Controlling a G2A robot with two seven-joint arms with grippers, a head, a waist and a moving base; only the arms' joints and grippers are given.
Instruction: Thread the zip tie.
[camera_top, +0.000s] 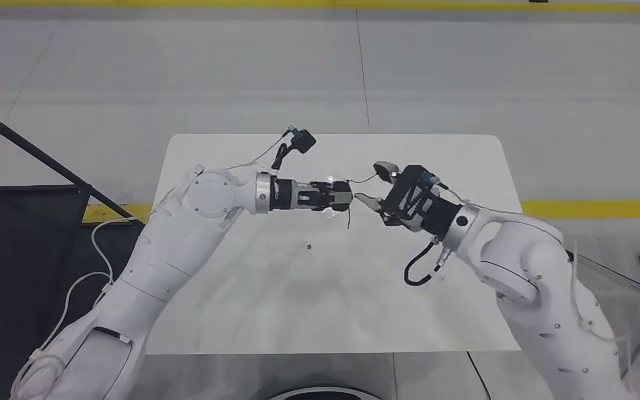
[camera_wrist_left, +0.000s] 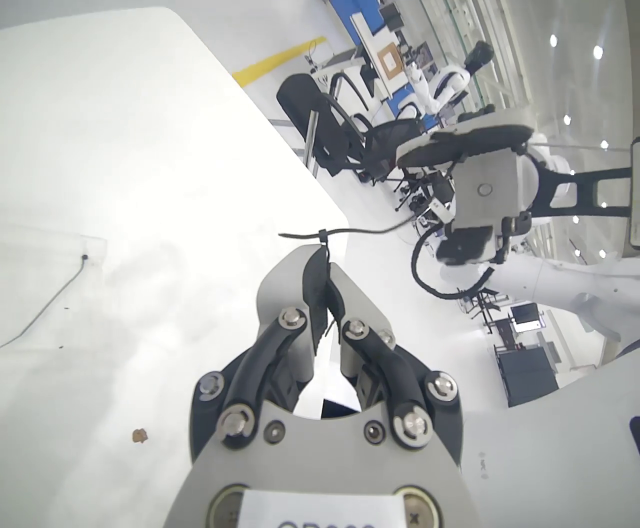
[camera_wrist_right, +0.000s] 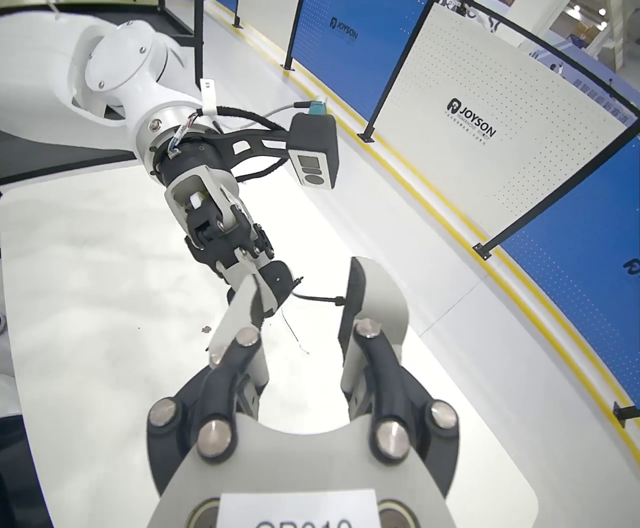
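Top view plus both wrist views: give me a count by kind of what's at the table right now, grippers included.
zip tie: 1
grippers: 2, the left gripper with jaws shut on the zip tie, the right gripper with jaws open
table: 1
brown crumb: 1
Total: 5

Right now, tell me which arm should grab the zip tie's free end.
Right. The left tool is shut on the zip tie, so it is occupied; the right tool is open, close beside the tie.
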